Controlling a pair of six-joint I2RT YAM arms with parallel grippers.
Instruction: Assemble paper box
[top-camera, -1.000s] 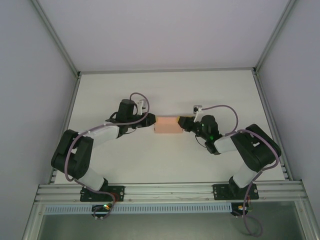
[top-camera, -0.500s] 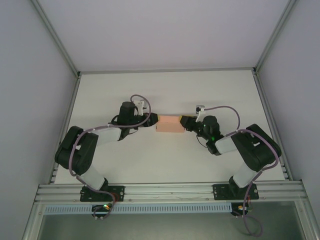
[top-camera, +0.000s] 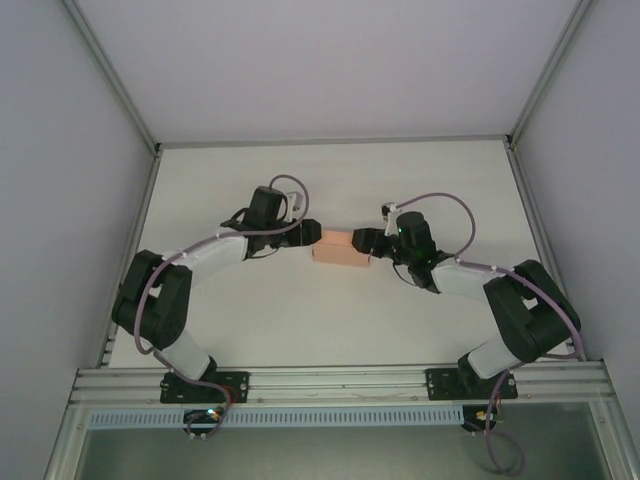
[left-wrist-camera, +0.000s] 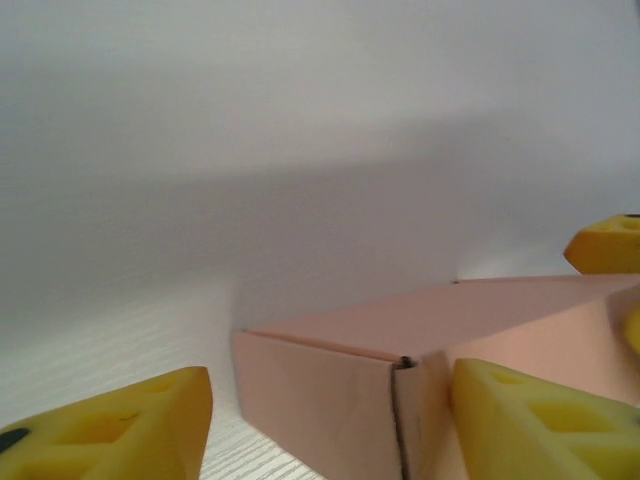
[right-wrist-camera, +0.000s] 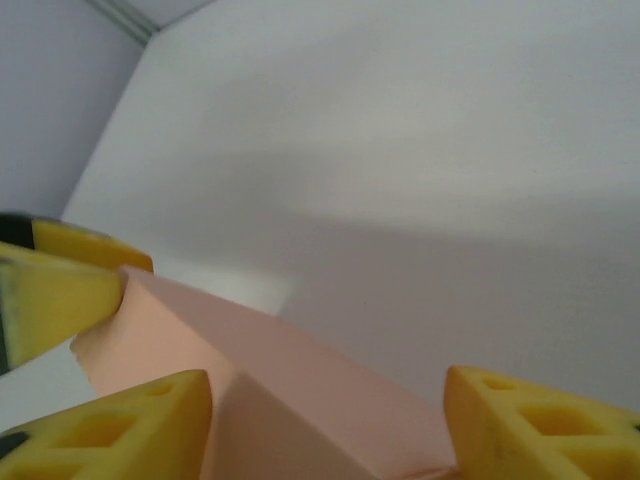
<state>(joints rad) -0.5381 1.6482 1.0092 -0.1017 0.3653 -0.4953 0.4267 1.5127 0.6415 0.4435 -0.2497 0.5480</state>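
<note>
Straddling paper box (top-camera: 337, 250) | left fingers (left-wrist-camera: 110, 425) spread | right fingers (right-wrist-camera: 540, 425) spread | seam (left-wrist-camera: 400, 405): left wrist

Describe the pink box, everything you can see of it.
The paper box is a small, low, rectangular box of salmon-pink thin card. It is folded shut, and a seam runs down one corner in the left wrist view. It lies flat on the white table, its long side running left to right. The left pincer is at its left end and the right pincer at its right end, each with its jaws spread around a corner. Whether they press on it cannot be told.
</note>
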